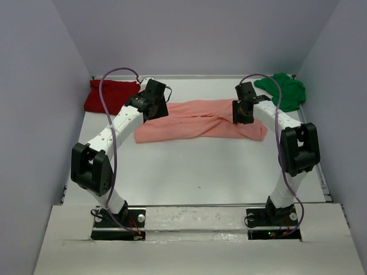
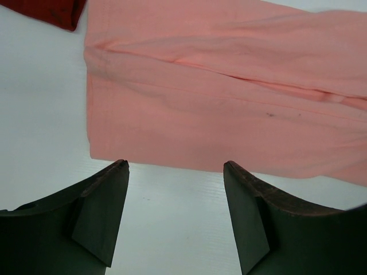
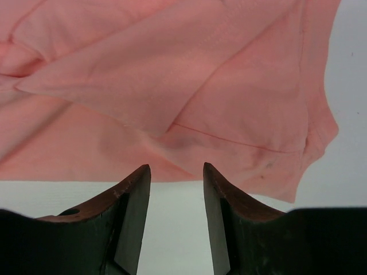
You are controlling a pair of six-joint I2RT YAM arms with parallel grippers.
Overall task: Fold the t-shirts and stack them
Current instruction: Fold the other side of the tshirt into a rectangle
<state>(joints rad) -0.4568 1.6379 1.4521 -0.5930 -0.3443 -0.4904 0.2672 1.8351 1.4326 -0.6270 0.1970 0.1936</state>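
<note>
Salmon-pink t-shirt (image 1: 200, 121) lies at table (image 1: 200, 175) centre; dark red t-shirt (image 1: 109, 96) at 10 o'clock, green t-shirt (image 1: 283, 89) at 2 o'clock. Left gripper (image 2: 175, 166), right gripper (image 3: 176, 167): jaws apart, holding nothing.

**One high view, two close ones**

The top camera looks down from above and behind the arms (image 1: 123, 123), taking in the whole bench (image 1: 195, 172). Each wrist camera sits close over the cloth, looking past its own hand. The left hand (image 2: 175, 165) faces the left end of the salmon-pink t-shirt (image 2: 229, 114), and the right hand (image 3: 176, 167) faces its right end. All three views share that shirt.
</note>
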